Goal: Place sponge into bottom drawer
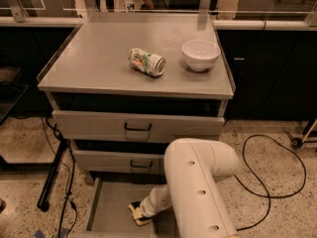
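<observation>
Sponge down in the open bottom drawer; the placing step looks nearly done.
In the camera view, your gripper [138,212] sits low inside the bottom drawer [110,206], right at the sponge [141,221], which lies on or just above the drawer floor. The arm hides the gripper, so you cannot tell whether it is clamped on the sponge or apart. Your next move probably calls for a clean let-go, then a straight lift clear of the drawer walls.

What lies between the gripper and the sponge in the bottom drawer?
Nothing that shows: in the camera view the gripper is right at the sponge, low inside the bottom drawer.
</observation>
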{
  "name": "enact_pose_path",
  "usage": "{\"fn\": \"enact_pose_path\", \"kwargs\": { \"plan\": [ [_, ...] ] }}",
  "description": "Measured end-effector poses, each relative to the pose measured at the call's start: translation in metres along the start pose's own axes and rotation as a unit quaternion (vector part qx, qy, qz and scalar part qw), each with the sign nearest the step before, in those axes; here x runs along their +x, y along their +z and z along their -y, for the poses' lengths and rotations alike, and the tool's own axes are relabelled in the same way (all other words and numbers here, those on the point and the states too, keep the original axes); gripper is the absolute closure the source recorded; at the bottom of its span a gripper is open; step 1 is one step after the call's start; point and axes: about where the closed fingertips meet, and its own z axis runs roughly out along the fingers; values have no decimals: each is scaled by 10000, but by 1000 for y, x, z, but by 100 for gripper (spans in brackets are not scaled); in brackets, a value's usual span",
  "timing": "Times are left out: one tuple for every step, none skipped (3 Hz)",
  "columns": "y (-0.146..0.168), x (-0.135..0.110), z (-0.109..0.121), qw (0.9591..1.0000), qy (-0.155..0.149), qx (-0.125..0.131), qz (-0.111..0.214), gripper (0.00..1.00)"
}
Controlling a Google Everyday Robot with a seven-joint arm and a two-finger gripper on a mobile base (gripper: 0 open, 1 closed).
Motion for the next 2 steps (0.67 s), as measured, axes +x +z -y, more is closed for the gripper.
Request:
{"fn": "enact_pose_path", "kwargs": {
  "plan": [
    [2, 1, 0, 10000, 38, 3, -8, 100],
    [12, 7, -1, 9998, 69, 43, -178, 100]
  ]
}}
